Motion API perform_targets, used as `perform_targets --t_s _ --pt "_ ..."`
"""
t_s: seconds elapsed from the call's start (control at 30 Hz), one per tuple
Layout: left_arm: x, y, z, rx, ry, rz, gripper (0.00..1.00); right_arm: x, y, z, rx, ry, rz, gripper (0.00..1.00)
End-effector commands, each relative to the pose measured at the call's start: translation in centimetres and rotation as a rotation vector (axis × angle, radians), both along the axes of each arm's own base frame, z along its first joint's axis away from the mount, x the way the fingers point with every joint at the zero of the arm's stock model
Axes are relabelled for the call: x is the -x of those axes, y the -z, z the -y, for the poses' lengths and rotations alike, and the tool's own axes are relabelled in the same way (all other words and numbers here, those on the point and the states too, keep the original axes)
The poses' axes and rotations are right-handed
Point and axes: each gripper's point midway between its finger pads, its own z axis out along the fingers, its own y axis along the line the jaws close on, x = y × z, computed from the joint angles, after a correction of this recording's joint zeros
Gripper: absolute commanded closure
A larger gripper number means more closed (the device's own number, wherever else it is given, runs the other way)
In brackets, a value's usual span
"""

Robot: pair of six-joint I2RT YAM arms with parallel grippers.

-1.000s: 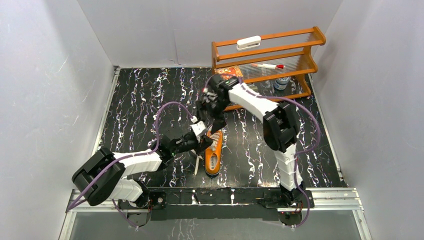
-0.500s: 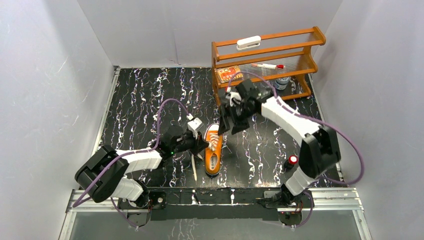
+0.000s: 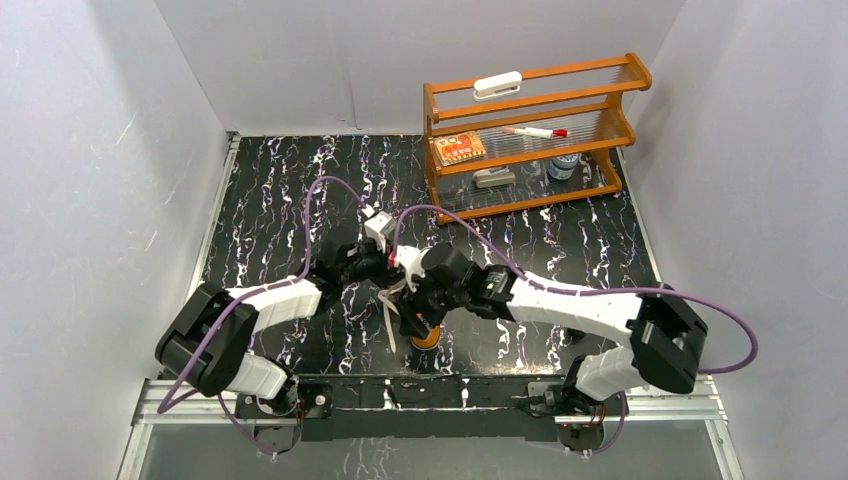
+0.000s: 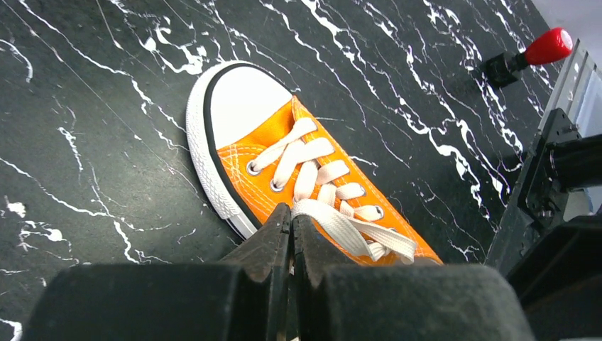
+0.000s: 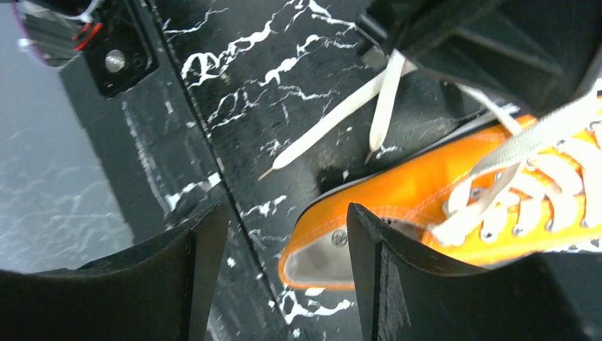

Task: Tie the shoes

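The orange sneaker [image 4: 270, 153] lies on the black marbled table, white toe cap away from my left wrist camera. In the top view only its heel [image 3: 428, 339] shows under my right arm. My left gripper [image 4: 291, 222] is shut on a white lace [image 4: 355, 231] at the shoe's left side; it also shows in the top view [image 3: 388, 277]. My right gripper [image 5: 287, 241] is open, hovering over the heel opening [image 5: 341, 245], one finger [image 5: 380, 277] over the shoe's collar, and shows in the top view [image 3: 413, 316]. Two loose lace ends [image 5: 319, 135] lie on the table.
A wooden rack [image 3: 530, 75] stands at the back right, holding a white block, a marker [image 3: 535, 131], an orange packet [image 3: 460, 149] and a small jar. A red-knobbed black item [image 4: 543, 48] stands near the front rail. White walls enclose the table.
My right arm has swung from the rack area down and left to hover over the shoe's heel. My left gripper has shifted back a little, pulling the lace with it.
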Motion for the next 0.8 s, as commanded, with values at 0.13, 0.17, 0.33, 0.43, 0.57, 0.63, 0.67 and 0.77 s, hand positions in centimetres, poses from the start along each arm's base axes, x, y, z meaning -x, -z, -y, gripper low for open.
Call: perform_targets --t_s 0.13,0.17,0.33,0.43,0.57,0.63,0.67,0.77 --pt "0.3 -0.1 0.7 -0.004 0.098 -0.038 1.00 -6.4 1.1 -4.8 0.015 0.167 0.280 0.27" --pt "0.2 -0.1 0.7 -0.006 0.100 -0.033 1.00 -6.7 1.7 -4.9 0.029 0.178 0.289 0.27" --pt "-0.2 0.2 0.8 -0.008 0.102 -0.032 1.00 -8.3 3.3 -4.4 0.096 0.250 0.376 0.27" --pt "-0.4 0.4 0.9 -0.005 0.099 -0.038 1.00 -8.6 4.5 -4.2 0.129 0.240 0.398 0.30" --pt "-0.7 0.7 1.0 0.002 0.084 -0.047 1.00 -8.3 6.3 -4.7 0.155 0.205 0.380 0.40" --pt "-0.8 0.9 1.0 -0.002 0.078 -0.051 1.00 -7.9 6.9 -5.0 0.157 0.191 0.365 0.42" --pt "-0.9 0.9 0.9 -0.003 0.072 -0.052 1.00 -7.8 7.1 -5.1 0.162 0.192 0.360 0.42" --pt "-1.1 1.0 0.8 -0.011 0.061 -0.058 1.00 -7.7 7.7 -5.1 0.171 0.192 0.354 0.45"
